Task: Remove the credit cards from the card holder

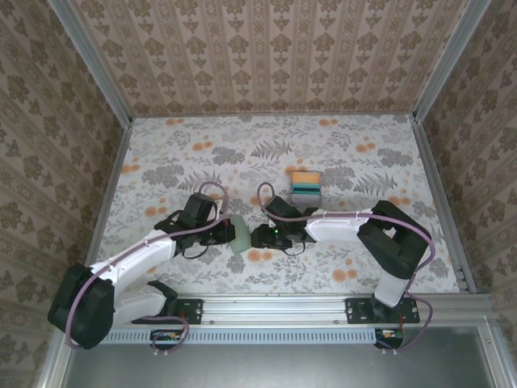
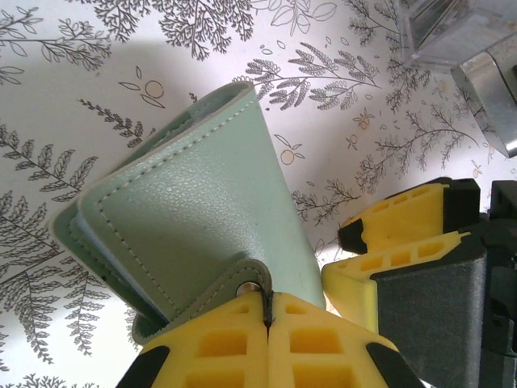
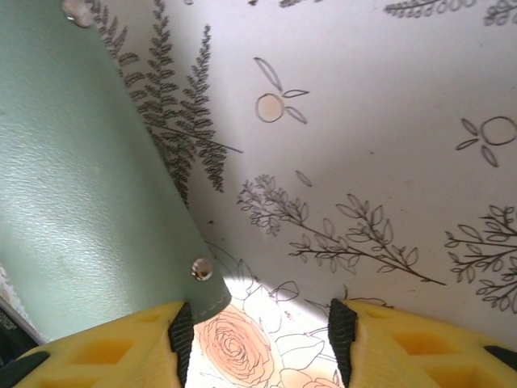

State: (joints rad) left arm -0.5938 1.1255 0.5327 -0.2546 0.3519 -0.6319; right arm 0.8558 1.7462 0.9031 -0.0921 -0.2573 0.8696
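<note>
The pale sage-green card holder point(image 1: 238, 237) is held partly folded just above the table between the two arms. My left gripper point(image 2: 266, 303) is shut on the snap tab at the edge of the card holder point(image 2: 202, 210), whose grey-blue inner face shows at the left fold. My right gripper point(image 3: 260, 335) is open right beside it. A corner of the card holder point(image 3: 81, 202) with a metal snap point(image 3: 201, 268) touches its left pad, and the flowered table shows between the fingers. A clear plastic box with orange and teal sections stands on the table further back.
Wallpapered walls with aluminium posts point(image 1: 103, 97) enclose the floral table on three sides. A metal rail point(image 1: 323, 305) carrying both arm bases runs along the near edge. My right gripper's yellow fingers point(image 2: 396, 234) stand close beside the left gripper.
</note>
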